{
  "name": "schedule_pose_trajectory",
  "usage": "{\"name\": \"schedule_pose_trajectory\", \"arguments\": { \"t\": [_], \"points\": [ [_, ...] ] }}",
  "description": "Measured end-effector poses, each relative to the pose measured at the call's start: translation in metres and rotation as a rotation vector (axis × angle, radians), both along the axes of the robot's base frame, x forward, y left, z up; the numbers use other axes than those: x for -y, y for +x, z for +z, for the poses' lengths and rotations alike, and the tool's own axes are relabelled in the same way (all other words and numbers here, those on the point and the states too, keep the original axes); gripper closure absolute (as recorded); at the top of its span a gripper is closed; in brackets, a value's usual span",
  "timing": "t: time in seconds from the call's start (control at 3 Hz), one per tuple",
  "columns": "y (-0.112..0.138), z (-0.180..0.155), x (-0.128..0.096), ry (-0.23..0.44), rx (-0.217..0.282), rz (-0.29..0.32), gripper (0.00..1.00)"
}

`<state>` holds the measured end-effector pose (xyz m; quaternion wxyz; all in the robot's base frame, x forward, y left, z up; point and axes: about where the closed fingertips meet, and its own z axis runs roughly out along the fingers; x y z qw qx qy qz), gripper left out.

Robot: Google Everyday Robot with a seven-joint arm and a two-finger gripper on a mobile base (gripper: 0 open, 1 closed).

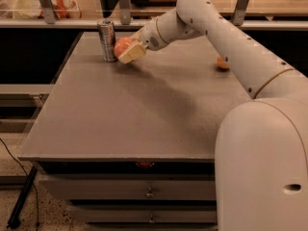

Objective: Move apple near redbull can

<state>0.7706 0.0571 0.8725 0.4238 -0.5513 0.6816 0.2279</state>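
A flat grey-brown table (134, 114). At its far left corner a redbull can (106, 40) stands upright – just beside it, the gripper (127, 50) is at the apple (121, 44). A small orange fruit (222, 63) lies near the far right edge.

- apple (120, 45): reddish-orange, paler patches, glossy;
- redbull can (106, 40): silver w/ darker bluish blocks;
- gripper (130, 53), at the apple's front, just beside the can: cream-yellow;
- arm (231, 42): white, thin tan ring nr its lower end;
- small fruit (222, 63): plain orange;
- table (144, 114): flat grey-brown, no pattern
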Motion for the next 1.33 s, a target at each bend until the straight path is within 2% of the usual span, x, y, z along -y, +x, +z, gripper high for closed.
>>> {"name": "schedule_pose_trajectory", "arguments": {
  "t": [1.0, 1.33],
  "points": [
    [0.0017, 0.0010, -0.0050, 0.024, -0.008, 0.030, 0.13],
    [0.0013, -0.0060, -0.0109, 0.018, -0.028, 0.066, 0.00]
  ]
}}
